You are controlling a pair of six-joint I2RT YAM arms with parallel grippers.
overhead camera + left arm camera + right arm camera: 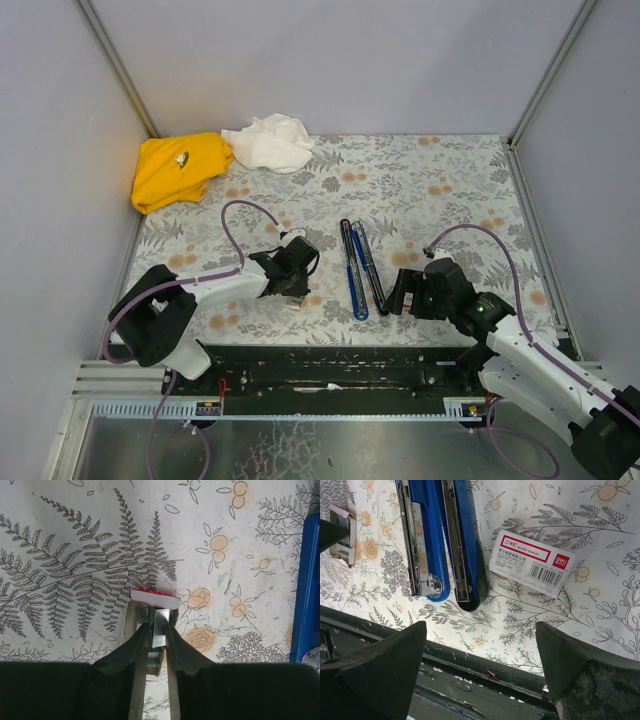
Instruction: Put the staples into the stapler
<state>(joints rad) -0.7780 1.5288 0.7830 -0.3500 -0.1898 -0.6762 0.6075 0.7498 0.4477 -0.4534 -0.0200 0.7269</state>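
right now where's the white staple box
In the right wrist view, the white staple box lies flat just right of the opened stapler, ahead of the open right gripper.

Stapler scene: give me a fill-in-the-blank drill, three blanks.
The left claw is nearly shut on the staple strip; the right claw is ___.
From above, the stapler lies ___ the two claws.
In the right wrist view, the staple box lies to the stapler's ___.
Missing: open; between; right.
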